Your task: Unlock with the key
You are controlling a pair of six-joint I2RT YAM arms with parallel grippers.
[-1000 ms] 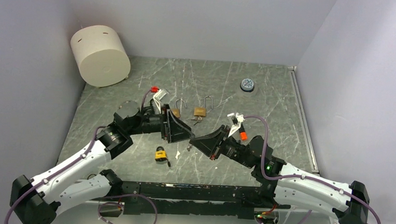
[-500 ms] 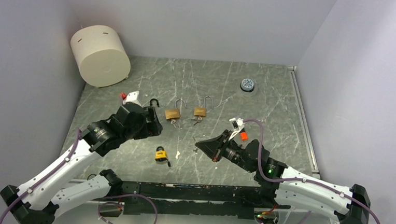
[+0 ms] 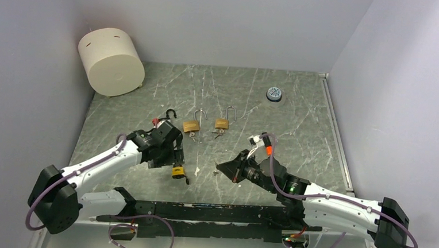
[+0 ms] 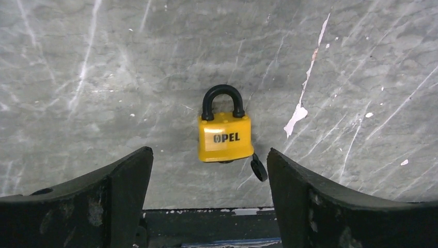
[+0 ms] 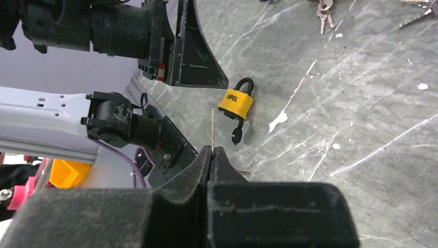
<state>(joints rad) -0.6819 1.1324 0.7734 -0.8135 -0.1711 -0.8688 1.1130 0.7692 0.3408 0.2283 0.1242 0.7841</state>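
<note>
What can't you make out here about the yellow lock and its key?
- Left wrist view: the black keyhole cover hangs at the base of the yellow padlock, whose body hides the keyhole.
- Right wrist view: the right gripper is shut on a thin strip; its fingers hide the rest, so I cannot name it.
- Top view: keys beside the brass padlocks are too small.

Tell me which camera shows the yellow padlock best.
The left wrist view: the yellow padlock sits centred and close, lettering readable, black shackle closed, a black keyhole cover at its base. The right wrist view shows it smaller and at an angle; the top view shows only a tiny yellow speck.
</note>
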